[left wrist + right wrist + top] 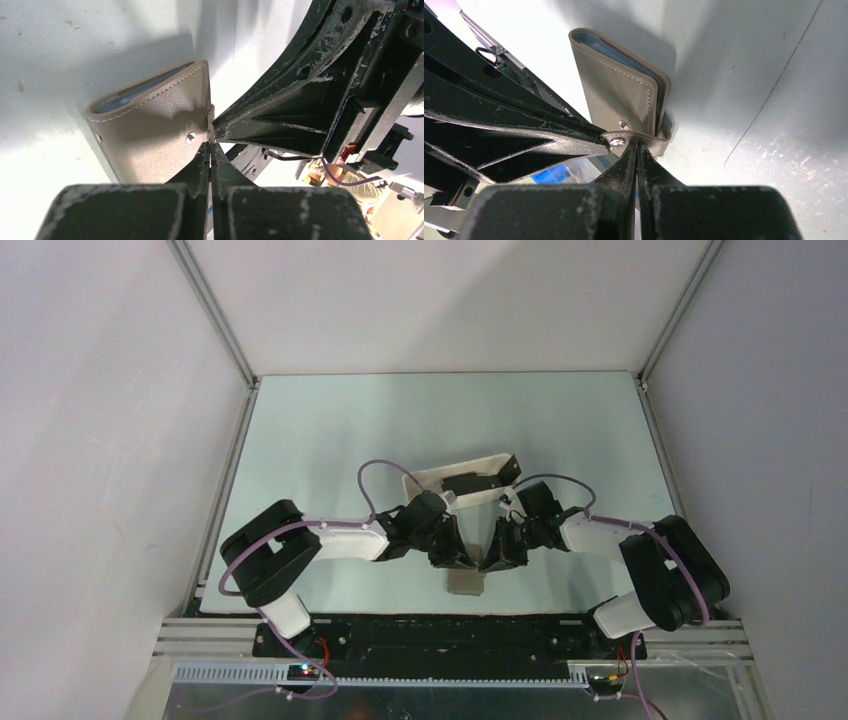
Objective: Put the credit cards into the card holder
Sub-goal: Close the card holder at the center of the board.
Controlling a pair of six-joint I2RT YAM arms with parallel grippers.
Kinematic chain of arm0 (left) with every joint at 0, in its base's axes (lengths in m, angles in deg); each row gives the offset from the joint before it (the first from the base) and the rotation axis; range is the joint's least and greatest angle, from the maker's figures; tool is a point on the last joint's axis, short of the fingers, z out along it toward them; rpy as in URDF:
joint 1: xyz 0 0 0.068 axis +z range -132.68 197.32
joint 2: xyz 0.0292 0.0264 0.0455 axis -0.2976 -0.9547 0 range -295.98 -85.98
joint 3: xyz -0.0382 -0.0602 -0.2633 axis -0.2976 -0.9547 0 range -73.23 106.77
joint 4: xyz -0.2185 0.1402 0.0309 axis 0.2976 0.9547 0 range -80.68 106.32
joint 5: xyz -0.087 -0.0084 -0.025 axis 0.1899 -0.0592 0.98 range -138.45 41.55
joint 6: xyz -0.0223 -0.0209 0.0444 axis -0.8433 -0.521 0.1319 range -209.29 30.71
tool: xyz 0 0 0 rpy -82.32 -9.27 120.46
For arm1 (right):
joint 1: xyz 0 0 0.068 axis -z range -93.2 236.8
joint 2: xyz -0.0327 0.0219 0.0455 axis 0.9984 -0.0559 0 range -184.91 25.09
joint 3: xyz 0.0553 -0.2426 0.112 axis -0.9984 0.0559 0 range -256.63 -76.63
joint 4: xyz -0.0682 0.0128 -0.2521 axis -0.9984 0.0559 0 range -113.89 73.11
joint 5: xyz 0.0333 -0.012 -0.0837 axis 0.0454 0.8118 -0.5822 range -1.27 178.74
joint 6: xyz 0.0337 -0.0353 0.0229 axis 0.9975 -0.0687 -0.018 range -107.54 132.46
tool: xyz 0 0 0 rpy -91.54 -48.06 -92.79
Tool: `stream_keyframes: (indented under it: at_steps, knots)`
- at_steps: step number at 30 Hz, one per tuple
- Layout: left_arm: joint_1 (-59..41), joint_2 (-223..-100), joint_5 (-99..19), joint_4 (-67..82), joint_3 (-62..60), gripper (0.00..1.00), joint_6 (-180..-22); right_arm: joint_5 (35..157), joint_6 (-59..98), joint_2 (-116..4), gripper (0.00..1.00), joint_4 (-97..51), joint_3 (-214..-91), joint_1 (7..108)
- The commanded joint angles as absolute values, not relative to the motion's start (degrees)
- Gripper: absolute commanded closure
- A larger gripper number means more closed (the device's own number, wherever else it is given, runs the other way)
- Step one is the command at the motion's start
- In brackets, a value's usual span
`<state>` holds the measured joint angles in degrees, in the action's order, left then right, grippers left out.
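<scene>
Shows both arms reaching inward from their bases, elbows thrown out to the sides, wrists tipped down and meeting nose to nose over the near middle of the table [330, 440]. Finds the left pincer [210, 149] closed tight, tips pressed to the snap end of the closing tab; cannot tell about any real hold there. Finds the right pincer [637, 149] closed too, nipping that same tab. Places the card holder [150, 132] folded on the table just under both pincers, blue pockets peeking at its open edge. Puts a white tray [440, 478] just behind, tilted, with dark shapes inside, too small to name.
</scene>
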<state>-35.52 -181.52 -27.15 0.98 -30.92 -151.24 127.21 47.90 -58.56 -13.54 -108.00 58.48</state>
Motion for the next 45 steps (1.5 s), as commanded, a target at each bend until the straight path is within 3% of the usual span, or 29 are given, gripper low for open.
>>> stream_keyframes:
  at_steps: [1, 9, 19, 27, 45]
  knots:
    - [-35.4, -177.7, -31.0, 3.7, -30.3, 1.0, -149.5, 127.7, 48.1, -56.1, 0.96, -14.1, -109.8, 58.7]
    - [-36.0, -179.0, -32.5, 9.8, -27.6, 1.0, -147.2, 126.4, 47.9, -51.3, 0.65, -11.4, -109.8, 59.8]
    - [-37.0, -182.1, -32.7, 14.2, -24.4, 1.0, -145.4, 123.6, 46.4, -52.5, 0.37, -9.2, -109.1, 60.4]
    - [-37.6, -180.7, -34.4, 15.9, -24.3, 1.0, -145.2, 124.4, 49.1, -55.2, 0.35, -13.8, -106.7, 60.3]
    - [-37.9, -181.5, -37.3, 17.4, -24.6, 1.0, -145.4, 122.8, 52.1, -61.0, 0.46, -21.7, -103.8, 57.5]
